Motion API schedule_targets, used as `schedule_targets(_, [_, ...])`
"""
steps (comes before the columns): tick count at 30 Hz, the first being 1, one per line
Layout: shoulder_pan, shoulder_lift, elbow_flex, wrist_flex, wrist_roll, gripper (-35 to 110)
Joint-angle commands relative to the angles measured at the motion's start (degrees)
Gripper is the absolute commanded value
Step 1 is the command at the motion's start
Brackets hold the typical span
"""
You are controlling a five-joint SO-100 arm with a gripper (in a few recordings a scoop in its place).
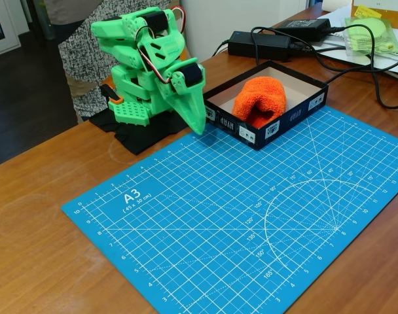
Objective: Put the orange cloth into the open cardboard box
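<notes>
Inside the open cardboard box (315, 93), the orange cloth (259, 100) lies bunched, long axis running from near-left to far-right. Just left, the green pincer (198, 124) points down at the blue mat (238, 216), fingers together, on the wooden surface (35, 222).

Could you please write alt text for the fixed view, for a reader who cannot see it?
The orange cloth lies inside the open cardboard box at the far edge of a blue cutting mat. The green arm is folded beside the box, its claw pointing down, holding nothing.
</notes>
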Motion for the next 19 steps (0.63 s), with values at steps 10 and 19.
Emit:
schedule_targets(10, [-2.55,0.62,0.62,0.53,4.75,0])
schedule_targets(19, [-2.11,0.62,0.53,0.62,8.70,0])
